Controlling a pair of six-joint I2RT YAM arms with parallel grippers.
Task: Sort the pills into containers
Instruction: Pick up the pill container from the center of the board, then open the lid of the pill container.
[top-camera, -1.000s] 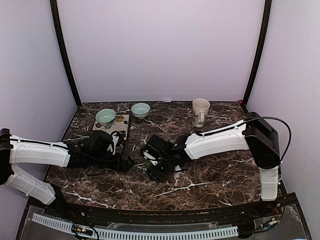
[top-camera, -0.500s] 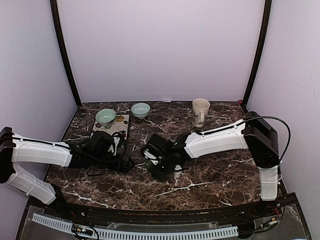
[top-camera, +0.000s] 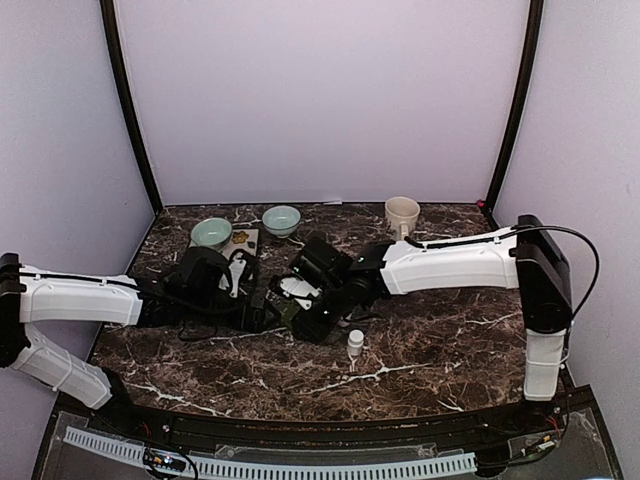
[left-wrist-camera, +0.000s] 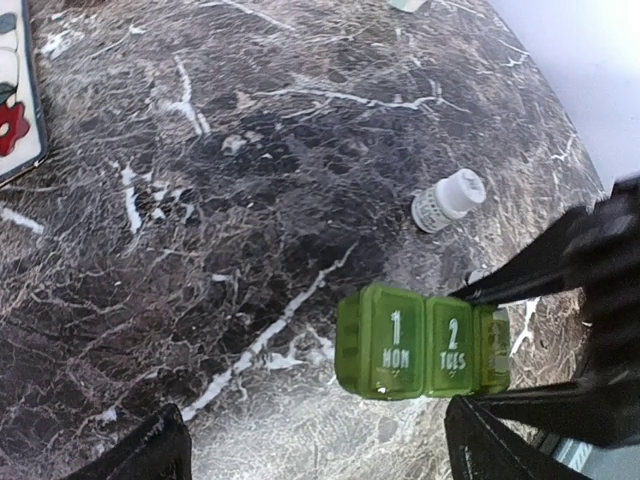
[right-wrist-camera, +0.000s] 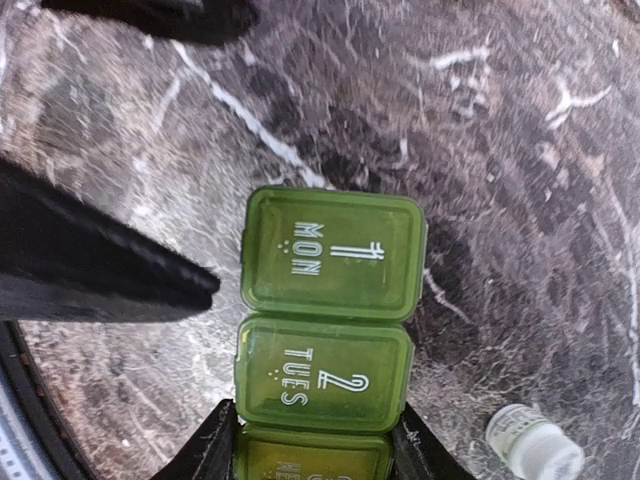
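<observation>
The containers are a green pill box (right-wrist-camera: 325, 320) with lids marked "1 MON" and "2 TUES", both shut. My right gripper (right-wrist-camera: 315, 455) is shut on its far end, a finger on each long side, holding it over the marble table (top-camera: 430, 340). The box also shows in the left wrist view (left-wrist-camera: 420, 342) and, small, in the top view (top-camera: 290, 312). My left gripper (left-wrist-camera: 320, 460) is open and empty, its fingers (left-wrist-camera: 150, 455) wide apart just short of the box's MON end. No loose pills show.
A small white pill bottle (top-camera: 354, 343) stands right of the grippers, also in the left wrist view (left-wrist-camera: 447, 200) and the right wrist view (right-wrist-camera: 533, 445). At the back are two teal bowls (top-camera: 211, 233) (top-camera: 281, 219), a flowered mat (top-camera: 240, 250) and a cream mug (top-camera: 401, 213).
My right gripper has moved left and back with the pill box, uncovering the white bottle. My left gripper has shifted a little right toward the box.
</observation>
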